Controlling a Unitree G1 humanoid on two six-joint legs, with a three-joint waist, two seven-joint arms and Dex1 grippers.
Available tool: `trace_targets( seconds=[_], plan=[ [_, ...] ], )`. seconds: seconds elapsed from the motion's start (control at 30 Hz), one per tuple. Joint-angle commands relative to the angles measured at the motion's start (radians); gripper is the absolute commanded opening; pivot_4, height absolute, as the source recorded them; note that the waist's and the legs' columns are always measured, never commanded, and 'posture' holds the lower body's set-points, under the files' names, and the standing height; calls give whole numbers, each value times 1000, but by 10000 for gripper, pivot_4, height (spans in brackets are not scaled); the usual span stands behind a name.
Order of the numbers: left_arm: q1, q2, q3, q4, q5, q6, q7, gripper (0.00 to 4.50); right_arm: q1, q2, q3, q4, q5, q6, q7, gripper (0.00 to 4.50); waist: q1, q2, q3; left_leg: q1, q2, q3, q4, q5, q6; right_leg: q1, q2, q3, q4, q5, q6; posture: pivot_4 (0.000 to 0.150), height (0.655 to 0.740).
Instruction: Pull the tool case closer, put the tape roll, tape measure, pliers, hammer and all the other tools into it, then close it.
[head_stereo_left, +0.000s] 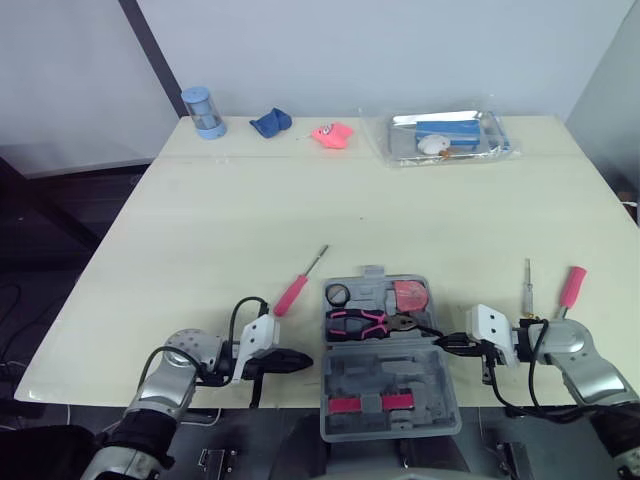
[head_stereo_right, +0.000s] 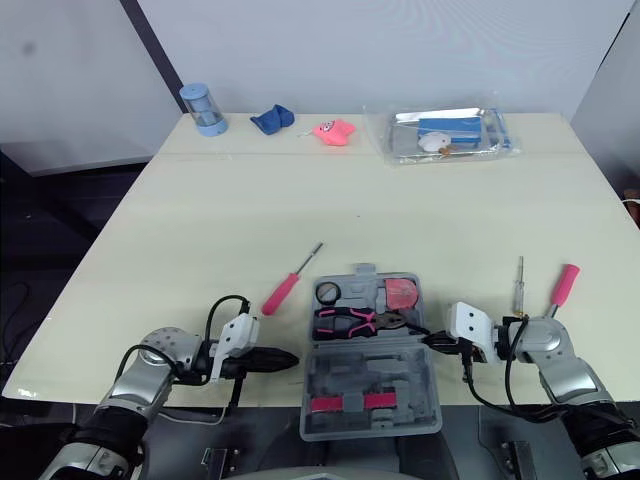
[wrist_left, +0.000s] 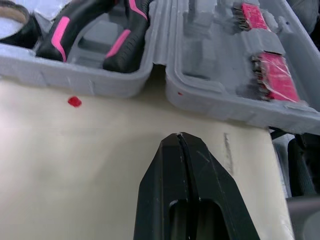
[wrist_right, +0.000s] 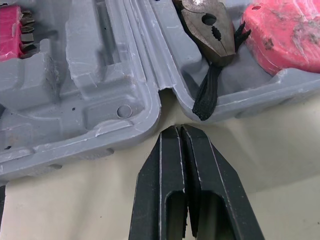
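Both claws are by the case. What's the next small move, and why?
Probably keep the left claw shut and move it right, up against the open tool case, to steady or pull it: the case lies just beyond that claw, and that claw is shut on nothing.

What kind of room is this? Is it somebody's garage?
Probably not a garage; more likely a robot test room. A bare pale table stands by plain walls, with just one small open tool case, a few tools beside it, and odd items like a blue container at the far edge.
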Motion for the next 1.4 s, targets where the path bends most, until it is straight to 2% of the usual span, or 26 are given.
trace_targets(
  seconds=[0.03,0.53,1.4],
  plan=[
    [-26,-8,-5,42,10,-16,8,0,1,-1,6,-25,-5,-5,-7,991,0,0,0,0,0,0,0,0,0,0,0,0,0,0,0,1500,7400],
    [-91,-60,-32,161,42,-77,2,0,-4,6,13,-36,-10,3,-22,991,2,0,0,1,0,0,1,0,0,1,0,0,1,0,0,1500,7400],
    [-147,-131,-45,137,43,-15,15,0,-3,25,-9,-69,28,56,-42,991,2,0,-1,0,0,0,2,0,0,1,0,0,1,0,0,1500,7400]
  ],
)
